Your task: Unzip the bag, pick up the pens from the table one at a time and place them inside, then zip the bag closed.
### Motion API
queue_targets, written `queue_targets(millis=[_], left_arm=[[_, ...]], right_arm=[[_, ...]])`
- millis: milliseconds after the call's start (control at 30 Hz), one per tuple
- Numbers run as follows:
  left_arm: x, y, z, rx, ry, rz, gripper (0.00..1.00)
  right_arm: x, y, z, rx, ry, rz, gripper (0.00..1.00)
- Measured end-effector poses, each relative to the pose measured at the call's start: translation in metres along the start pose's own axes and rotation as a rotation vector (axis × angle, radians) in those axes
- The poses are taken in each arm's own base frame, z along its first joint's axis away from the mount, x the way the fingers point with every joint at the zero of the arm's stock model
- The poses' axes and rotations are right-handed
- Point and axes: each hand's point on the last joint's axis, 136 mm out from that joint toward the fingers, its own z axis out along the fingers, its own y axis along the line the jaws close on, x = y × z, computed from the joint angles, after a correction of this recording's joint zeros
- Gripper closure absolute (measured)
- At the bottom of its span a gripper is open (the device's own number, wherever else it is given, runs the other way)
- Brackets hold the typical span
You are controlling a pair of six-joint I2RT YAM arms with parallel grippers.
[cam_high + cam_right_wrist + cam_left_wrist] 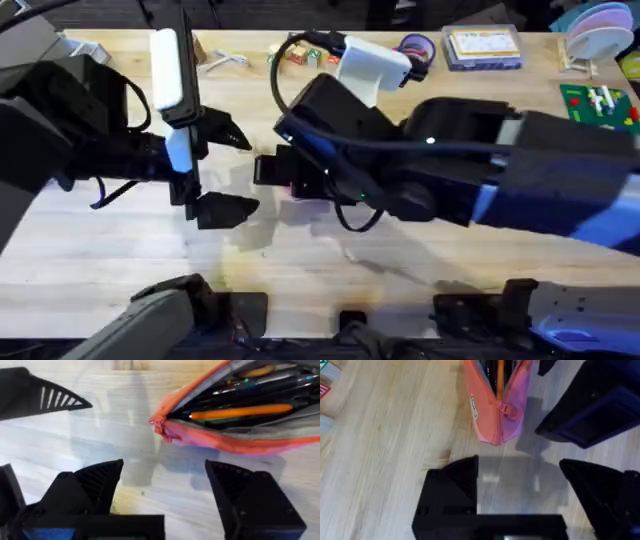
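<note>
My left gripper (228, 170) hovers over the table (120, 260) left of centre, its black fingers (455, 480) spread wide and holding nothing. Just beyond them lies the bag (497, 405), its narrow zipper end pointing toward me and its long axis running away from that gripper. Its mouth gapes, with an orange pen (240, 411) lying lengthwise inside among darker pens. My right gripper (162, 492), also wide and empty, hangs just beside that same end.
</note>
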Motion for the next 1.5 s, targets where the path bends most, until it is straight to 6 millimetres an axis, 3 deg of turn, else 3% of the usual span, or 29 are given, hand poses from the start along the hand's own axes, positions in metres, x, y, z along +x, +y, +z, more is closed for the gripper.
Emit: queue_targets(millis=[400,467,667,767,1133,1367,1500], left_arm=[[0.0,0.0,0.0,0.0,0.0,0.0,0.007],[0.0,0.0,0.0,0.0,0.0,0.0,0.007],[0.0,0.0,0.0,0.0,0.0,0.0,0.007],[0.0,0.0,0.0,0.0,0.0,0.001,0.007],[0.0,0.0,0.0,0.0,0.0,0.0,0.007],[0.0,0.0,0.0,0.0,0.0,0.001,0.007],[0.0,0.0,0.0,0.0,0.0,0.0,0.007]], right_arm=[[-0.002,0.011,0.031,-0.015,-0.016,0.016,0.003],[-0.004,0.007,0.041,0.01,-0.036,0.017,0.005],[-0.01,0.003,0.046,0.038,-0.076,0.019,0.053],[-0.013,0.001,0.045,0.05,-0.095,0.02,0.15],[-0.018,-0.004,0.049,0.079,-0.13,0.021,0.703],[-0.019,-0.004,0.049,0.077,-0.132,0.021,0.836],[-0.019,-0.004,0.049,0.076,-0.132,0.021,0.966]])
